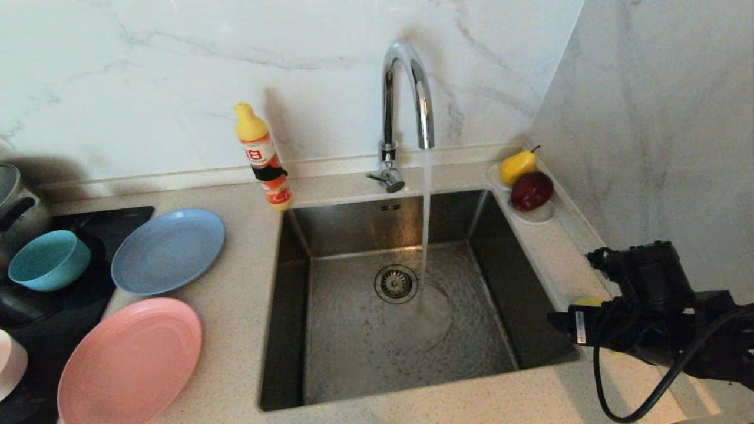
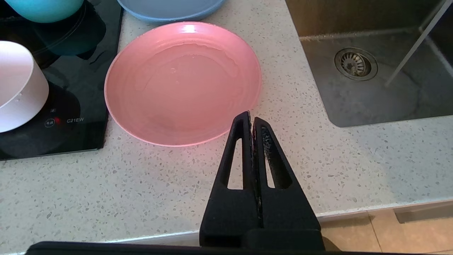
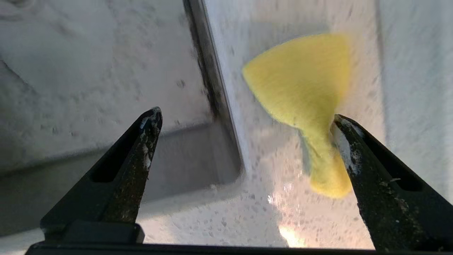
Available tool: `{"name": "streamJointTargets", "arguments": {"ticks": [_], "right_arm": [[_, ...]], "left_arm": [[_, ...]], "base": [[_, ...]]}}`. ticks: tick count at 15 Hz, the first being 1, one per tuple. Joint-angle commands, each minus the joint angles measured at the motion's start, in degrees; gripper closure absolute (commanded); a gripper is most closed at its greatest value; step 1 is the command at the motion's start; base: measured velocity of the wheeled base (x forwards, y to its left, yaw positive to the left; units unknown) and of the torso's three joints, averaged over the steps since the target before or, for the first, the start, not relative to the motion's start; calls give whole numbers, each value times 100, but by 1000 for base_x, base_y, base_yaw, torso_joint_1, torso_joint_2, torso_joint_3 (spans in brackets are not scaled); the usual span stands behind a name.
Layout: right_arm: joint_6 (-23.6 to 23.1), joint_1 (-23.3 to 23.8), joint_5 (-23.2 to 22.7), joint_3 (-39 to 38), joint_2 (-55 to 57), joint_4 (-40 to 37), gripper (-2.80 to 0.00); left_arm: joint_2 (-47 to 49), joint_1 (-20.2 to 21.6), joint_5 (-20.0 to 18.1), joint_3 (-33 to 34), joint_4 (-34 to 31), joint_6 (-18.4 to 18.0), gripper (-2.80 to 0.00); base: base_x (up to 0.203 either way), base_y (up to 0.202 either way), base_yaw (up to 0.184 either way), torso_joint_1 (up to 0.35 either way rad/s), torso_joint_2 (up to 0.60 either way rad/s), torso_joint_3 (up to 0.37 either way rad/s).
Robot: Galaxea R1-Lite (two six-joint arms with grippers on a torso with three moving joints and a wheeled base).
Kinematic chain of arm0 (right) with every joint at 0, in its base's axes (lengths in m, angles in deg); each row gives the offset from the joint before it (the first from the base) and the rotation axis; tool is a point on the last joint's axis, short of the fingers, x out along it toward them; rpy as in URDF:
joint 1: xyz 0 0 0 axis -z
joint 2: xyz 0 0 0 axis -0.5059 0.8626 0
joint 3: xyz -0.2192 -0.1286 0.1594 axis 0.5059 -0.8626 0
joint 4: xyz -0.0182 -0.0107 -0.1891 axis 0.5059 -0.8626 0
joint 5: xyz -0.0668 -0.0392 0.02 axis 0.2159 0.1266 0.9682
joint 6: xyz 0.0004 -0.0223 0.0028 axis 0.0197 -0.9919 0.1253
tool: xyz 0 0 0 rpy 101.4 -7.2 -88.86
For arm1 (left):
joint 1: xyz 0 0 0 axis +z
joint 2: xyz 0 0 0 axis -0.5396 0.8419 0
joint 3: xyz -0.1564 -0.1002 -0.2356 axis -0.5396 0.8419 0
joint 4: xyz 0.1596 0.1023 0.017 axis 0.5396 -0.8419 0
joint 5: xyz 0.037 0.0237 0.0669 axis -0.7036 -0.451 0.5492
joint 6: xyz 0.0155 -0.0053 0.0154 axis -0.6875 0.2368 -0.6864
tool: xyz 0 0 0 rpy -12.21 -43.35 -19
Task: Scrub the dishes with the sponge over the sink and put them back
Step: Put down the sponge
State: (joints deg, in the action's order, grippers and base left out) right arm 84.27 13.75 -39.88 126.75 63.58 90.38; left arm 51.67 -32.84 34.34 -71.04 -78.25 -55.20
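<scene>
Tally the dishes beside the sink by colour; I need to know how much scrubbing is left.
Salmon-pink plate: 1
Grey-blue plate: 1
Teal bowl: 1
Pale pink dish: 1
Total: 4

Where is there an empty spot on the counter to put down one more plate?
The front strip of counter below the pink plate and sink is bare. The left side is crowded: blue plate, teal bowl, stovetop. The right ledge holds the sponge and fruit dish.
</scene>
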Motion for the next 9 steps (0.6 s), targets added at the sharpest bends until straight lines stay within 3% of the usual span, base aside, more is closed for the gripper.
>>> {"name": "streamJointTargets", "arguments": {"ticks": [1,6,9], "right_arm": [[-33,1,48,32,-197,12,-280],[-66,4,68,72,-333,28,-280],[-598,-14,87,133,-735,37,-280]], "left_arm": [[7,1,0,-1,-4,1,0],[7,1,0,-1,-4,1,0],[7,1,0,-1,-4,-6,0]], "base": [[0,0,0,0,0,0],[0,0,0,0,0,0],[0,0,0,0,0,0]]}}
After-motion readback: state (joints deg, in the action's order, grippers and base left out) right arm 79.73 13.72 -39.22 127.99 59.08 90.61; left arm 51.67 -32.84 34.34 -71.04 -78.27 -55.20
